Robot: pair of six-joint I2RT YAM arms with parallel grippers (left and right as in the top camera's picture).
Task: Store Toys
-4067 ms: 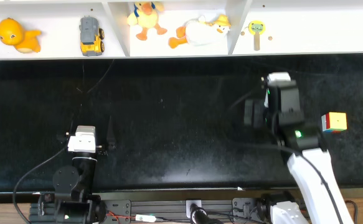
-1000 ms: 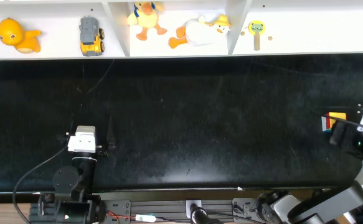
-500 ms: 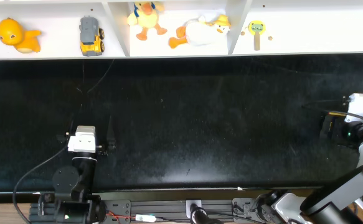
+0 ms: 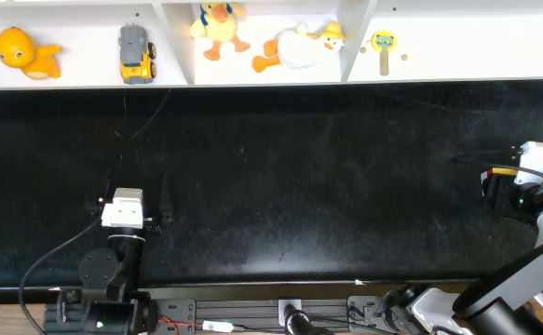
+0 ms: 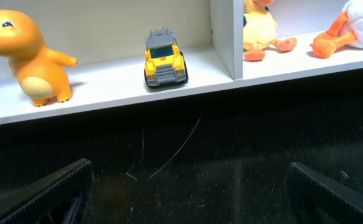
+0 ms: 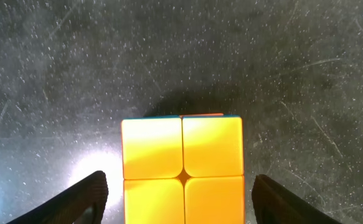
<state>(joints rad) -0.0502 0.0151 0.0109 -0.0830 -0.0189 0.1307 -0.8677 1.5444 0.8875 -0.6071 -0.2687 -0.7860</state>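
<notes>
The right gripper hangs directly over the puzzle cube. Its jaws are spread wide, one finger on each side of the cube and neither touching, starting, I judge, to close and clamp. The cube lies on the black mat, well apart from the white shelf, in front of its right compartment. The left gripper, jaws apart and empty, faces the shelf's yellow truck.

- Top cam: overhead, down on desk, shelf at far edge.
- L wrist: low, faces shelf; toy truck shared w/ top.
- R wrist: close, straight down on puzzle cube.
</notes>
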